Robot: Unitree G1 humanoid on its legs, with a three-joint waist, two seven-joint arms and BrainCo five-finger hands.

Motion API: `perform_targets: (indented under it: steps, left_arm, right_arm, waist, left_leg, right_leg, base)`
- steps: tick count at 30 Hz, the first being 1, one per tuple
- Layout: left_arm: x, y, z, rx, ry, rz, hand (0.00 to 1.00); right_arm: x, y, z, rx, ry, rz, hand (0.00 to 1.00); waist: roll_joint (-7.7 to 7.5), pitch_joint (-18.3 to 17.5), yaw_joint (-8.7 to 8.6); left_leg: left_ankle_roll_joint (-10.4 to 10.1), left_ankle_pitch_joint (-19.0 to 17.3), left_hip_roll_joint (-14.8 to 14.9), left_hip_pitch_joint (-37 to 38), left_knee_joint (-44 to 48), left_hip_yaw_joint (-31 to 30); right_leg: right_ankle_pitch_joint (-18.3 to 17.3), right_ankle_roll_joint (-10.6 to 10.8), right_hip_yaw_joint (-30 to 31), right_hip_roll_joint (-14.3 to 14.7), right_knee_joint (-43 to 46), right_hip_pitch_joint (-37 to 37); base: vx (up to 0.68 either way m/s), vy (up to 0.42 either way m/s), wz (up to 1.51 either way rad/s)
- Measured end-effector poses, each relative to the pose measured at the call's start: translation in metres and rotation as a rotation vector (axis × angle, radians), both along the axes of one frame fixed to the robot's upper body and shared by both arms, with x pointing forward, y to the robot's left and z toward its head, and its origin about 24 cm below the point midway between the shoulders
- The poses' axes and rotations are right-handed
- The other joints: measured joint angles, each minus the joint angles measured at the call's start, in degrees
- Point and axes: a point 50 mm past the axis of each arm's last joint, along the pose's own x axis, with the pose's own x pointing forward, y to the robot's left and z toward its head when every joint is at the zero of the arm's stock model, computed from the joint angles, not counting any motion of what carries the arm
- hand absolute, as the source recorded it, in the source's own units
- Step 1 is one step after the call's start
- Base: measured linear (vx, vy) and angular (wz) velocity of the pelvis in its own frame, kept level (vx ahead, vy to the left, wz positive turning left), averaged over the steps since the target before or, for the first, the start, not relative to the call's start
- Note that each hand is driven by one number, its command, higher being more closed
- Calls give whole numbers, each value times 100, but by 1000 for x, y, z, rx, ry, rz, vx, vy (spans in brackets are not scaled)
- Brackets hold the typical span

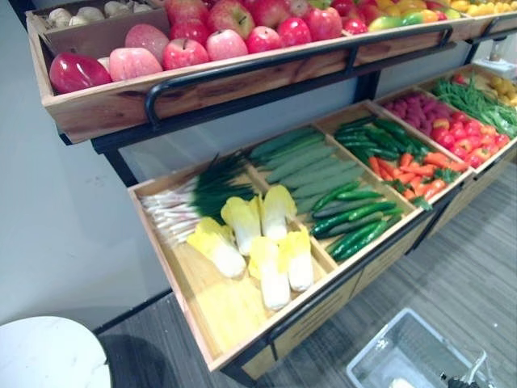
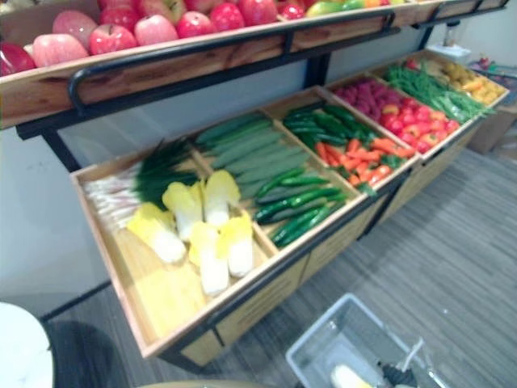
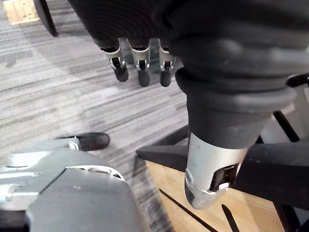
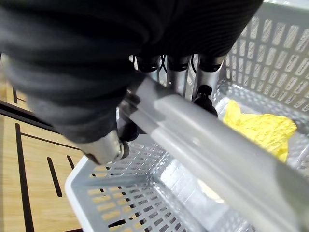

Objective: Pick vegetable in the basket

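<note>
Though basket [image 4: 270, 48] in hand [image 4: 179, 79], five cabbages [image 1: 242, 222]

Your four views: head pair from above, wrist pair at close range.
Both eye views look down on the vegetable tray [image 1: 226, 315], apple shelf [image 1: 97, 105] and grey basket [image 2: 343, 331], seen from spots slightly apart. Your left wrist view faces the floor [image 3: 48, 96] past the left hand [image 3: 140, 63]; your right wrist view looks into the basket, close against its handle [image 4: 207, 140].

The left hand [image 3: 140, 65] hangs above the grey floor [image 3: 58, 87], fingers straight and holding nothing. Its thumb [image 3: 205, 176] is just beside a slotted wooden panel [image 3: 169, 193] and a black frame [image 3: 159, 152].
</note>
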Motion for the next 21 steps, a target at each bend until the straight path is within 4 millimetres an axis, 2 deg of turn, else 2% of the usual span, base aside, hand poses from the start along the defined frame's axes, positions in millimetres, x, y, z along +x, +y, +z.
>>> perform_targets:
  steps: [2,6,8,9,10,11,12,13,15,16,18,19,20,21]
  left_arm:
    - [4,0,1,1,-18,-15,0]
    - [15,1,2,12,-37,-68,0]
    - [28,8,6,44,-58,-126,0]
    - [37,14,9,74,-70,-176,0]
    - [47,17,12,89,-96,-197,0]
    - [55,16,16,95,-133,-216,0]
    - [59,16,17,100,-148,-219,0]
    - [63,18,20,106,-169,-227,0]
    - [56,18,18,99,-152,-227,0]
    - [55,18,18,96,-150,-227,0]
    - [55,19,18,97,-146,-222,0]
    - [54,14,16,83,-141,-208,0]
    - [48,11,13,70,-126,-189,0]
    - [47,11,13,73,-127,-172,0]
  right_arm:
    - [2,1,-1,8,1,-8,100]
    - [0,2,-1,9,-5,-18,100]
    - [10,9,-1,13,-45,-6,100]
    - [19,15,0,18,-75,9,100]
    - [26,17,2,16,-100,18,100]
    - [40,18,8,3,-144,60,100]
    - [43,17,10,-1,-160,65,100]
    - [43,18,10,0,-155,74,100]
    - [39,19,8,2,-143,88,100]
    - [38,21,7,3,-138,113,100]
    - [38,22,6,7,-130,118,100]
    - [41,21,7,5,-134,120,100]
    - [45,24,7,14,-139,123,100]
    - [48,26,6,24,-141,130,100]
  waist:
    - [-28,223,14]
    - [-54,327,14]
    - [-146,359,8]
    - [-170,416,21]
    - [-146,500,22]
    - [31,710,65]
    - [12,766,50]
    - [-20,875,45]
    - [-99,903,45]
    - [-134,891,45]
    - [-189,877,40]
    - [-242,859,12]
    - [56,653,185]
    - [-65,623,179]
  left_leg:
    - [24,-601,139,-320,1086,5]
    - [119,-1222,239,-683,2098,148]
    - [258,-1464,261,-1040,2565,399]
    - [332,-1562,315,-1246,2759,649]
    - [416,-1559,377,-1280,2771,884]
    - [633,-1443,546,-1160,2607,1345]
    - [662,-1391,532,-1097,2490,1472]
    - [718,-1264,460,-826,2242,1762]
    - [804,-1175,457,-557,2074,2201]
    - [825,-1160,466,-443,2034,2393]
    - [819,-1157,470,-377,2071,2684]
    - [788,-1136,488,-377,2094,2889]
    - [731,-924,602,-410,1667,3189]
    - [722,-775,485,-372,1496,3420]
  right_leg:
    - [-111,30,128,6,247,9]
    - [-171,145,389,-87,521,-189]
    - [-38,423,737,-163,588,-556]
    - [295,523,780,-97,616,-917]
    - [866,371,645,9,476,-1133]
    - [1269,256,-61,117,804,-1277]
    - [722,-48,-500,50,1483,-1400]
    - [-42,-419,-1161,-160,2775,-1493]
    - [-431,-679,-1752,-336,3835,-1326]
    - [-558,-682,-1955,-433,4118,-1181]
    - [-587,-622,-1983,-516,4187,-1196]
    - [-496,-583,-2093,-290,3797,-1199]
    - [-576,-595,-1960,95,2917,-998]
    - [-862,-624,-1963,-83,3436,-1002]
  base:
    - [-12,31,-21]
    - [-66,118,-32]
    - [-120,175,-72]
    - [-152,137,-106]
    - [-264,223,-161]
    - [-218,207,-136]
    - [-217,245,-134]
    - [-97,181,-87]
    - [-87,128,-106]
    - [-79,38,-93]
    - [-45,-12,-82]
    - [-76,-10,-123]
    - [-81,-69,-122]
    - [-42,-100,-113]
